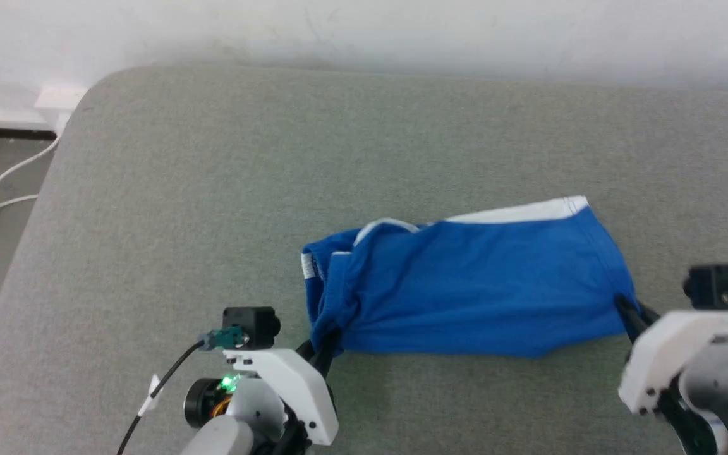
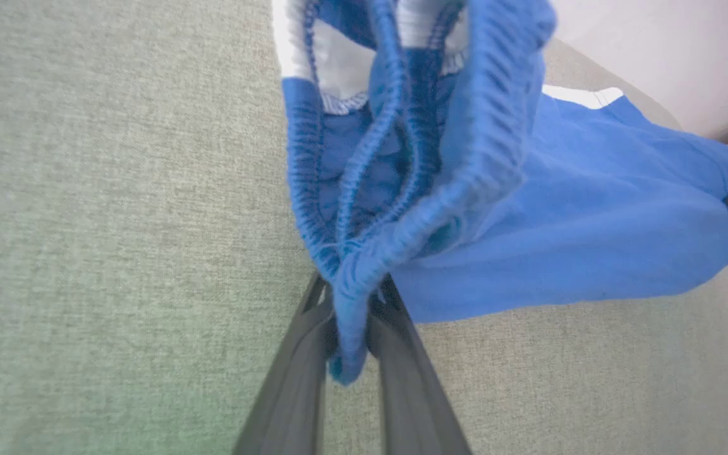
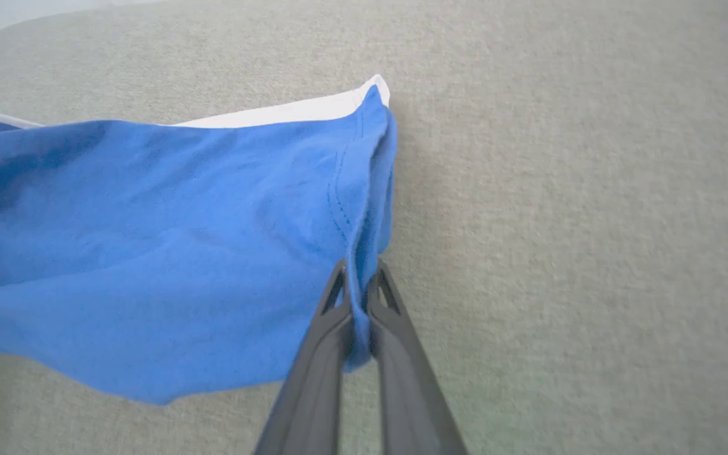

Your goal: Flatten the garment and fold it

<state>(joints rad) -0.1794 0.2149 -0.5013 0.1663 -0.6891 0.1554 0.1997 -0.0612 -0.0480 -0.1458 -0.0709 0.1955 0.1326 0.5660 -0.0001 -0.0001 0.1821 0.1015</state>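
Reaching in from the lower left, the left gripper (image 1: 328, 341) was clamped on the gathered waistband end of the garment (image 1: 478, 287). The right gripper (image 1: 626, 309), low at the right, pinched the opposite end. A small white patch (image 1: 305, 265) at the waist was part of the garment's white band. The royal-blue shorts, with a white edge band (image 1: 515, 212), stretched sideways between both grippers over the grey cushion (image 1: 212, 189), bunched near the waist.

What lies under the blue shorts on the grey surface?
The grey upholstered surface shows all round the shorts and runs under them. The patch beneath is covered by cloth, so anything lying there cannot be seen.
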